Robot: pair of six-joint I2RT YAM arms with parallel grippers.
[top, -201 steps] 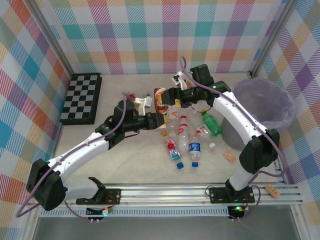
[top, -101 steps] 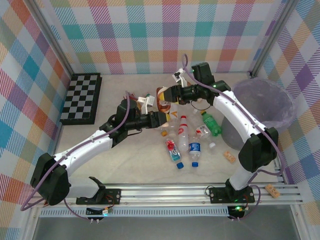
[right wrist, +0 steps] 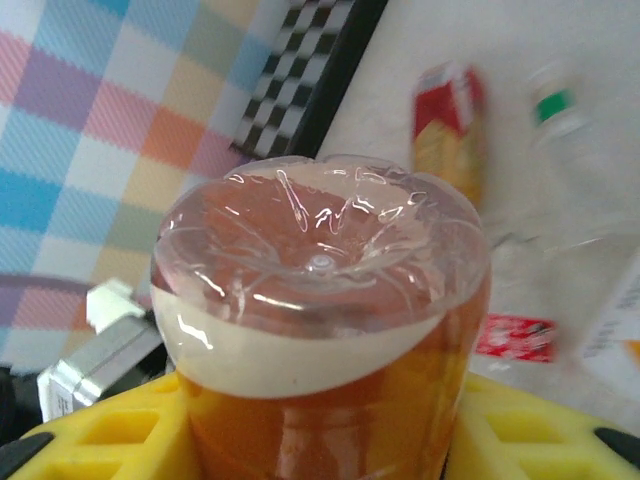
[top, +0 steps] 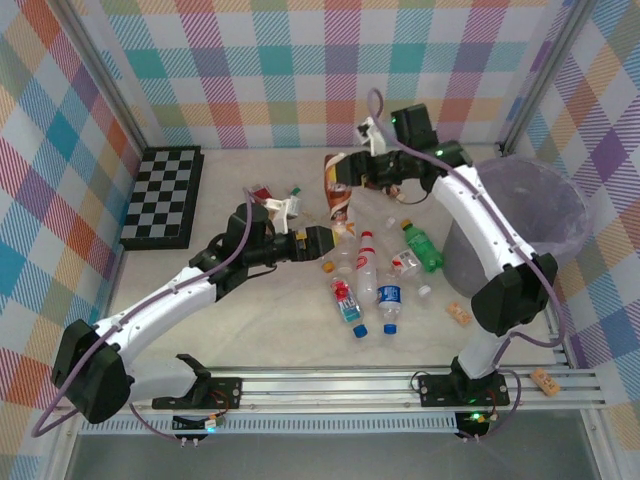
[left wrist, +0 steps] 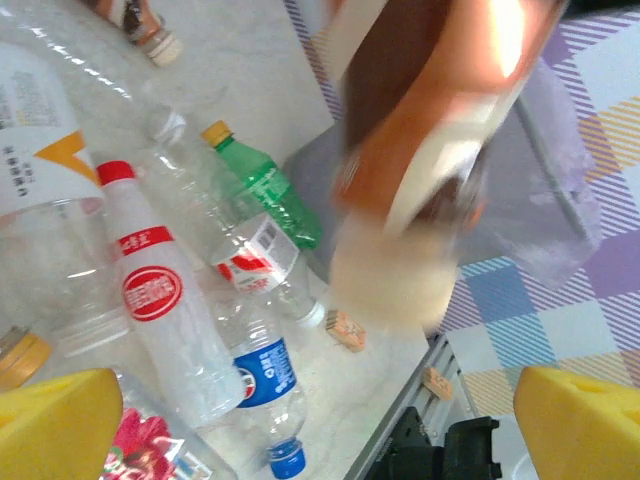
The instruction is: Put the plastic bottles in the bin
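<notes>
Right gripper [top: 343,183] pinches brown-orange wrapped bottle [right wrist: 320,300], held aloft, left of the bin [top: 572,215] and well apart from it. Left gripper [top: 325,243] jaws spread wide, raised above loose bottles [top: 367,262] on table.

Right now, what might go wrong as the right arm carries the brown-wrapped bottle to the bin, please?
The right arm's fingers pinch the brown-wrapped bottle near its base; it could tip or slip. The left arm's fingers stand open close to it, so the arms might bump. A drop short of the bin would scatter the loose bottles below.
</notes>
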